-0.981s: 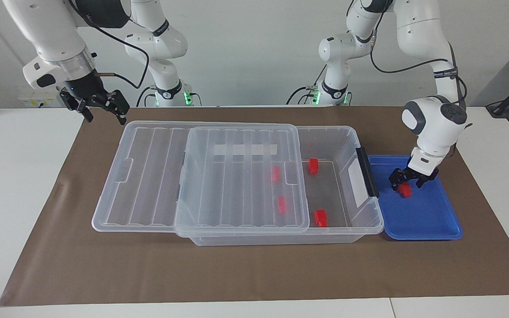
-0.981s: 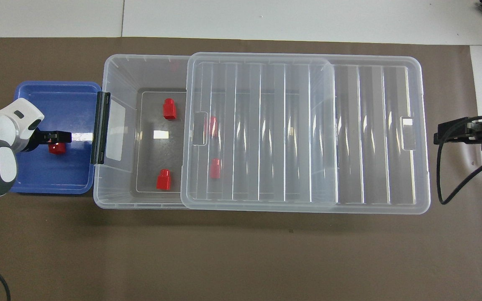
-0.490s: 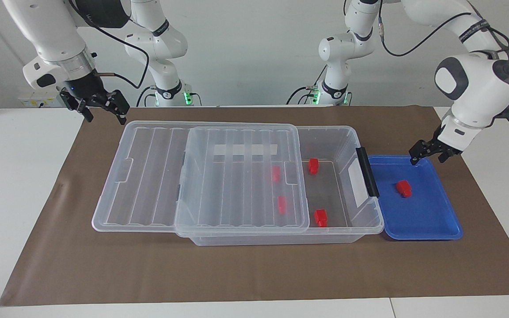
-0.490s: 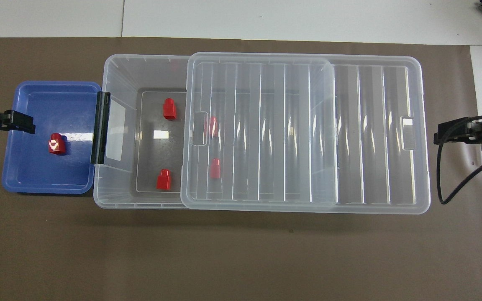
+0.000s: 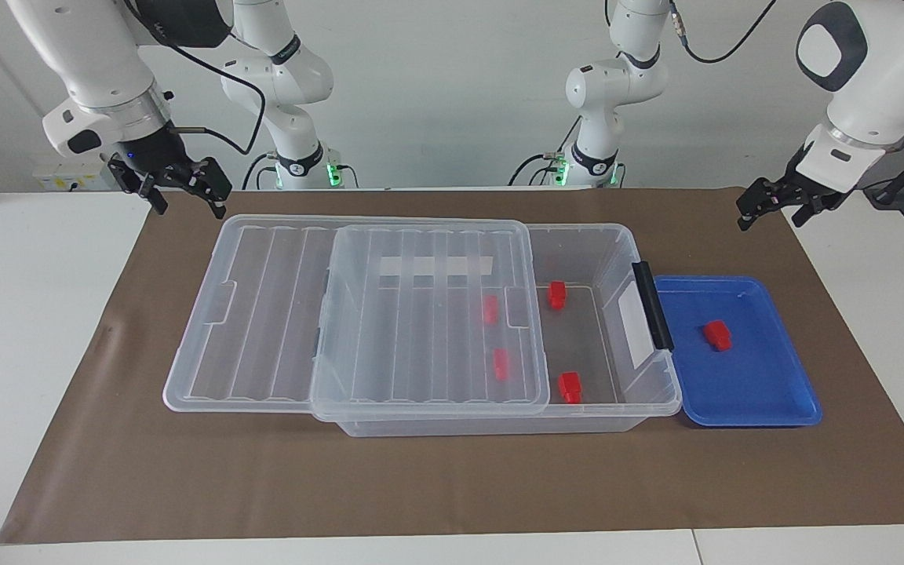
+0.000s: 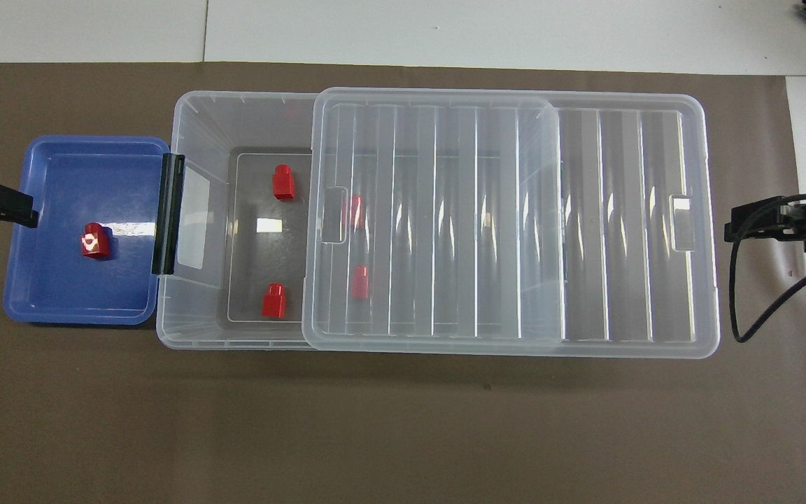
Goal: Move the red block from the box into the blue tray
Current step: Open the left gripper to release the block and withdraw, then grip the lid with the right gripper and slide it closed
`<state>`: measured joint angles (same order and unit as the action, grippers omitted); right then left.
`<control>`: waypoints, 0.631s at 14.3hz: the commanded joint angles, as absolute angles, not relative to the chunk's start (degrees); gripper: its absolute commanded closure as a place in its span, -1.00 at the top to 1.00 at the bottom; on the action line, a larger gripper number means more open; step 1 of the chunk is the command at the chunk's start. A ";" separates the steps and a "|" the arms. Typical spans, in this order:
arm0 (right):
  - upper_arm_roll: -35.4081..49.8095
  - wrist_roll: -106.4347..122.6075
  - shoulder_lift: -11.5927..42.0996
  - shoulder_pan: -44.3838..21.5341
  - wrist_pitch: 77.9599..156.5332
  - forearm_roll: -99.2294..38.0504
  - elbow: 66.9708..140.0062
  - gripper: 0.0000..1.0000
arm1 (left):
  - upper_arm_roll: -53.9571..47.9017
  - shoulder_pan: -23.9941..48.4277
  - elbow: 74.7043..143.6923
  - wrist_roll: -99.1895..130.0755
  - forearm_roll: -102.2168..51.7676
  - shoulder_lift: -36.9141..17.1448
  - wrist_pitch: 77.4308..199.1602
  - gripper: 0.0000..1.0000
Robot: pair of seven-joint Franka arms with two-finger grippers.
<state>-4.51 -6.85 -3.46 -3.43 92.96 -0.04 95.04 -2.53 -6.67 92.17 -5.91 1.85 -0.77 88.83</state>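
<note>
Brown paper covers our bench (image 5: 452, 479). On it we see the red block (image 5: 717, 334) lying free in the blue tray (image 5: 766, 392), which touches the box (image 5: 617, 408) at the left arm's end. Our left gripper (image 5: 780, 205) hangs empty over the paper, fingers spread. Our right gripper (image 5: 177, 187) waits empty and spread by the slid-back lid (image 5: 264, 314). Four more blocks (image 5: 570, 387) sit inside the box.
</note>
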 commanded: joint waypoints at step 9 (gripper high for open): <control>-4.40 19.49 2.62 5.89 112.92 -1.14 105.91 -1.00 | 5.80 4.83 92.90 -4.30 1.76 0.18 87.89 1.00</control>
<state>-4.94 15.27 0.28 4.69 109.92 -0.04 105.53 4.81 3.75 92.28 -4.50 1.85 -1.07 88.12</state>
